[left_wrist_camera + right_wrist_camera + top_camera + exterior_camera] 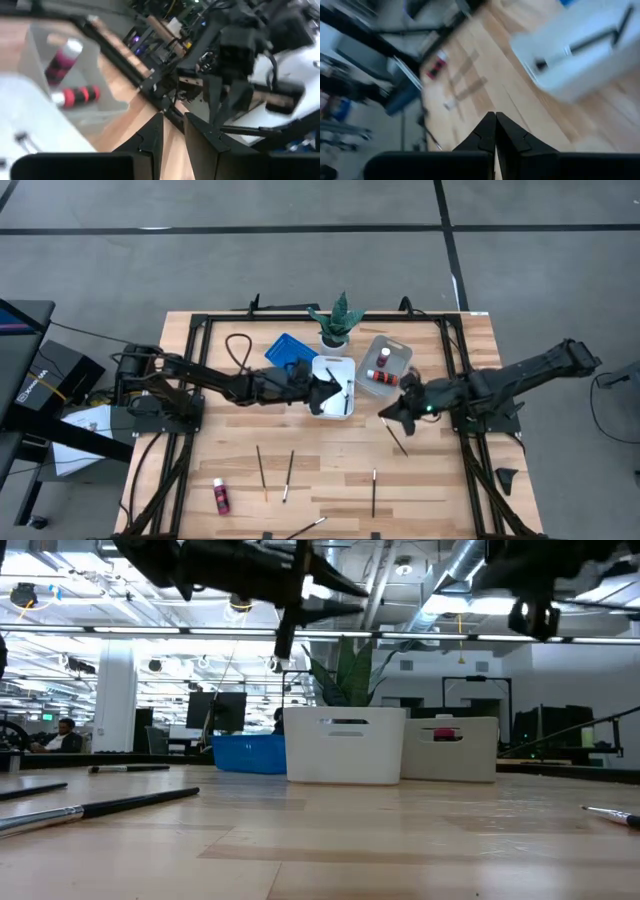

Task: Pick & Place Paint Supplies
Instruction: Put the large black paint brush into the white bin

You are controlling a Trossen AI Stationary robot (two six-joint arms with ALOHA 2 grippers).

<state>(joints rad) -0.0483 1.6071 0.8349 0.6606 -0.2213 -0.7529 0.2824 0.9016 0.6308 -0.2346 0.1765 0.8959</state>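
Note:
My left gripper (pixel 322 392) (pixel 173 120) hovers over the white tray (pixel 340 412), part open. That tray has brushes (pixel 347 385) in it. My right gripper (pixel 392 416) (pixel 495 119) is shut and raised, to the right of the white tray. A dark brush (pixel 398 440) shows just nearer than it; whether they touch, I cannot tell. Red bottles (pixel 75 95) lie in the grey tray (pixel 400 358). Loose brushes (pixel 261 470) and a pink bottle (pixel 220 496) lie on the near part of the table. My left gripper comes in about level from the table's left. In the low view the fingers are clear of the white tray's rim.
A blue tray (pixel 288 350) stands left of the white tray, and a small green plant (pixel 337 320) stands behind them. A black frame (pixel 200 330) runs around the table's edges. More brushes (pixel 374 492) lie toward the near edge.

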